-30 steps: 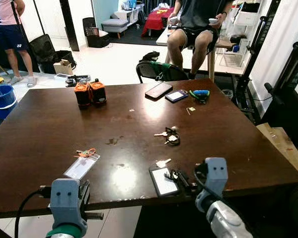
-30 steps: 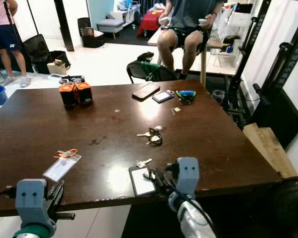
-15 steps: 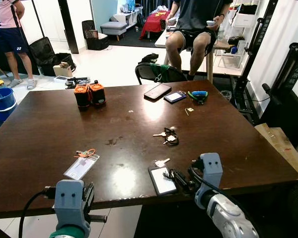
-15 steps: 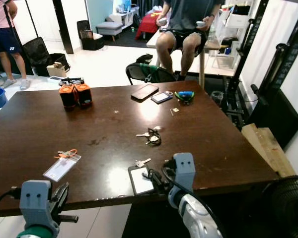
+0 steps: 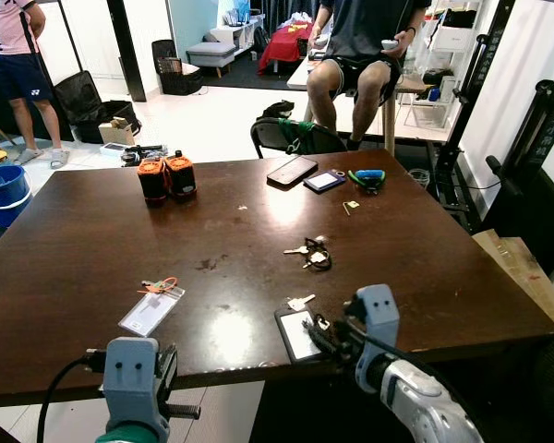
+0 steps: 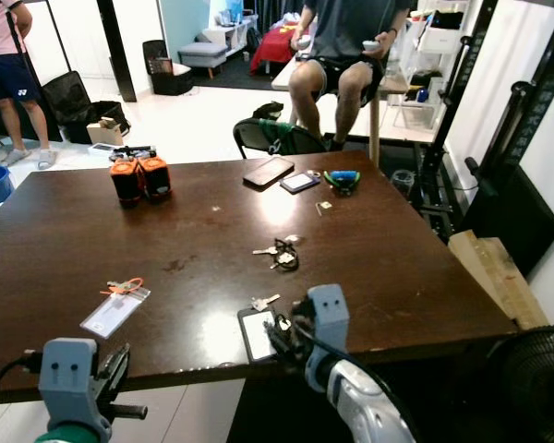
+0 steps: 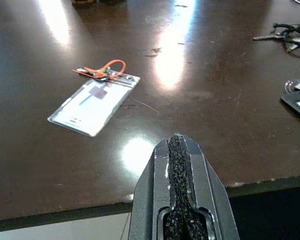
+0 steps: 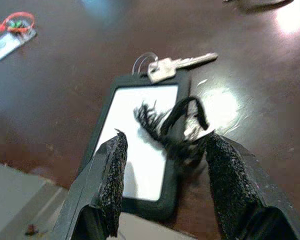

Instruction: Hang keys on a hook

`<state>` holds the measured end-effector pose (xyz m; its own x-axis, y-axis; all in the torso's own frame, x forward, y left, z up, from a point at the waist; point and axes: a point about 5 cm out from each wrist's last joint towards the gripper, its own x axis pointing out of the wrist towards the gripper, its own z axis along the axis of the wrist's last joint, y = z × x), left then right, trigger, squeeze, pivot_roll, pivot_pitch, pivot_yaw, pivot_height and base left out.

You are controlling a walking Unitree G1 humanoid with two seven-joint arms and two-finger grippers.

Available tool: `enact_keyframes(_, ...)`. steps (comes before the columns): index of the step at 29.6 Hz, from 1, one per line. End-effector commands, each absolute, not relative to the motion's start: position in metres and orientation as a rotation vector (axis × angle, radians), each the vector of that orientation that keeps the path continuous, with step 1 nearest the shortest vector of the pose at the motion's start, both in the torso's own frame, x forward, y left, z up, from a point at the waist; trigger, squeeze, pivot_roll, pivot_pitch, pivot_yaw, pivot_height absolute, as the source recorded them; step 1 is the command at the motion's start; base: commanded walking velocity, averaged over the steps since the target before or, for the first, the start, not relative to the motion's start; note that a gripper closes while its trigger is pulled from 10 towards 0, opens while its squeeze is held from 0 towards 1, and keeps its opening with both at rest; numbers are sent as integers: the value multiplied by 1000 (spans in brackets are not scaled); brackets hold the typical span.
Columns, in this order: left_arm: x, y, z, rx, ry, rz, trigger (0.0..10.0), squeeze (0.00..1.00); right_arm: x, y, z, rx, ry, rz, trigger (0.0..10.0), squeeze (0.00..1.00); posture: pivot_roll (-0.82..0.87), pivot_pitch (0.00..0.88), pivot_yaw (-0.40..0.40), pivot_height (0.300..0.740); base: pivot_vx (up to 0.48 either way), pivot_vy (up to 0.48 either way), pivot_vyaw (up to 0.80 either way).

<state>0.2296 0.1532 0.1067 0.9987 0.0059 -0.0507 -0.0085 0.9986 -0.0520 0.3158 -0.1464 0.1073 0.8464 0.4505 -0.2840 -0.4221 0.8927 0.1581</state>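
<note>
A dark brown wooden table (image 5: 92, 240) takes up the middle, glossy with glare patches. At the near edge, around six o'clock, a black-framed card holder (image 5: 300, 334) lies flat with a silver key (image 5: 301, 302) on a ring just at its far end. Centre, toward two o'clock, a bunch of keys (image 5: 312, 255). At eight o'clock, a clear badge sleeve (image 5: 151, 309) with an orange clip. Two orange-and-black packs (image 5: 167, 174) sit at eleven; a phone (image 5: 292, 169), a card (image 5: 325, 180) and a blue-green item (image 5: 369, 176) at one.
</note>
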Motion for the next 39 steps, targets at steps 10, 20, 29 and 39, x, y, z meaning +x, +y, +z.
enact_keyframes(10,227,152,104,-58,75,-19,10000,0,309,-140,99,49,395,524,10000,0,-118,14,131,740,0,0,0)
enact_keyframes(20,226,149,103,-56,87,-46,10000,0,299,-138,88,21,488,588,0,0,-118,14,131,740,0,0,0)
enact_keyframes(29,225,148,103,-55,90,-55,10000,0,298,-138,87,19,495,599,0,0,-118,14,131,740,0,0,0)
enact_keyframes(39,225,146,103,-51,91,-69,10000,0,295,-135,88,25,503,632,0,0,-118,7,135,740,0,0,0)
